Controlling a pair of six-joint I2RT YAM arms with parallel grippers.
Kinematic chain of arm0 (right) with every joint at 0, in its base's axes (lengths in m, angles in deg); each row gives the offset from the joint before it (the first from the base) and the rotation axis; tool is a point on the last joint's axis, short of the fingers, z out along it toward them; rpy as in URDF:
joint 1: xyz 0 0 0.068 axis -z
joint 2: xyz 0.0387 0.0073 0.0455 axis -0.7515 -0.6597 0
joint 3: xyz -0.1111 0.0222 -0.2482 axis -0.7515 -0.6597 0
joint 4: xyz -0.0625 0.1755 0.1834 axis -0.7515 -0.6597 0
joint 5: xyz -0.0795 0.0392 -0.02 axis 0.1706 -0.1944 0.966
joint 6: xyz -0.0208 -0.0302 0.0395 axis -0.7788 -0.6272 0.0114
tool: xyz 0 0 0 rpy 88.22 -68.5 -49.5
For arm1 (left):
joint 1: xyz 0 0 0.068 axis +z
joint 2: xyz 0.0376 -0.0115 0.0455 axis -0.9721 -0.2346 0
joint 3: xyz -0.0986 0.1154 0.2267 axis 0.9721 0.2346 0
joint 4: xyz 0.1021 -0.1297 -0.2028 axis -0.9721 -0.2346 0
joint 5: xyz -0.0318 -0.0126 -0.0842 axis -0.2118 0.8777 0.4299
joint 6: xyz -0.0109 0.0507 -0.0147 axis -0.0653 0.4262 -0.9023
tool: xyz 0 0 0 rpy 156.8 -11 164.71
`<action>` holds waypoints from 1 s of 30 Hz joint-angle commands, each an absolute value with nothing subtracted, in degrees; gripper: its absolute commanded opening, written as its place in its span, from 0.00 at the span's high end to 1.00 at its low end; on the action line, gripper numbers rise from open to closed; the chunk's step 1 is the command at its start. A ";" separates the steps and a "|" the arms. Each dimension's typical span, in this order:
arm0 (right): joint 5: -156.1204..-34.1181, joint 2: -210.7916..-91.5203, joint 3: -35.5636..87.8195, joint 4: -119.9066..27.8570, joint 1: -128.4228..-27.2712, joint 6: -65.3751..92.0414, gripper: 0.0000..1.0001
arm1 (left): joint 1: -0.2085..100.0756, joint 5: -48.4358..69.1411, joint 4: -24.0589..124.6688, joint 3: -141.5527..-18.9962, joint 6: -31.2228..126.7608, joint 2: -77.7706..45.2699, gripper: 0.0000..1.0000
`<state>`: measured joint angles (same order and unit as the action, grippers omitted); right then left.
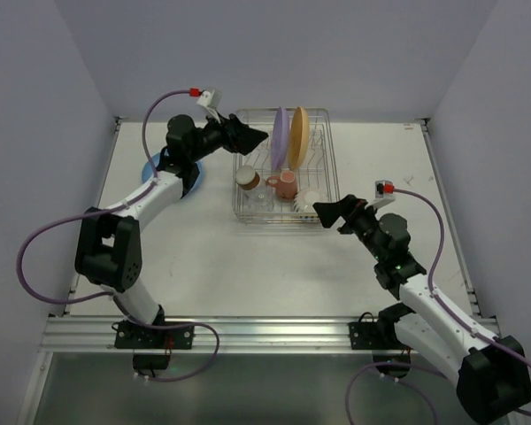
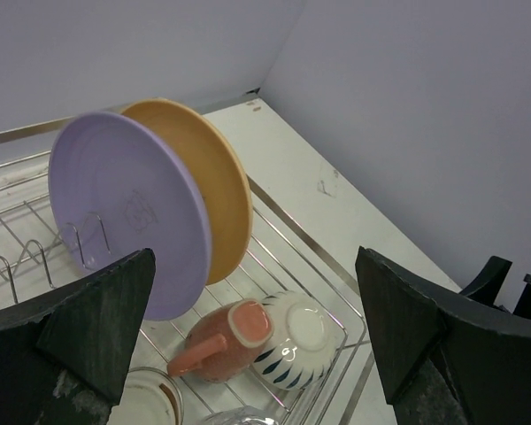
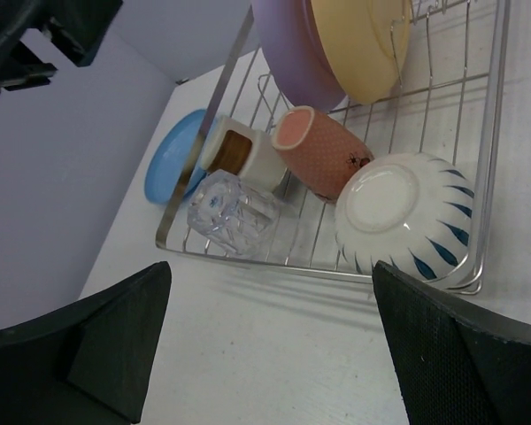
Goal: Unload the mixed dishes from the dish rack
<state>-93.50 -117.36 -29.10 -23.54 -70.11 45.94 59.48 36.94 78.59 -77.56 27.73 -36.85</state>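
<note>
Left gripper (image 1: pixel 255 137) spread wide, empty, hovering at the far-left side of the dish rack (image 1: pixel 331 177). Right gripper (image 1: pixel 326 211) also wide, nothing in it, just off the rack's near-right corner. Rack's silver wire, rectangular. Inside I see 2 round smooth plates upright in the prongs, purple plate (image 2: pixel 124 212) close vs. yellow-orange plate (image 2: pixel 217 195). Below them: pink mug (image 3: pixel 323 150) on its side, white cup (image 3: pixel 398 212) w/ blue petal marks, base showing, brown cup (image 3: pixel 234 150) w/ pale rim, faceted clear glass (image 3: pixel 230 211) at the near-left corner. Blue plate (image 1: pixel 150 170) flat on the table (image 1: pixel 248 274), left of rack, partly under my left arm.
</note>
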 commanded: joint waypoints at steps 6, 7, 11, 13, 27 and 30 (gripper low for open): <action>-95.74 -123.59 -32.10 -8.27 -70.43 45.80 0.04 | 55.34 29.25 71.15 -86.84 34.91 -43.23 0.00; -96.70 -124.47 -32.89 -6.51 -70.60 45.81 0.04 | 55.25 28.12 70.62 -87.38 34.91 -43.50 0.00; -98.11 -128.08 -31.41 -4.64 -70.87 45.37 0.03 | 55.25 26.61 70.70 -89.40 34.65 -45.52 0.00; -97.68 -128.00 -31.22 -4.82 -71.39 45.02 0.01 | 55.25 25.74 69.48 -91.77 35.44 -47.36 0.00; -95.65 -126.06 -30.96 -6.14 -72.10 42.56 0.01 | 54.90 28.63 66.75 -101.36 34.74 -55.98 0.07; -94.86 -125.45 -30.87 -6.85 -72.10 42.20 0.01 | 54.81 28.46 66.13 -101.62 35.26 -56.68 0.07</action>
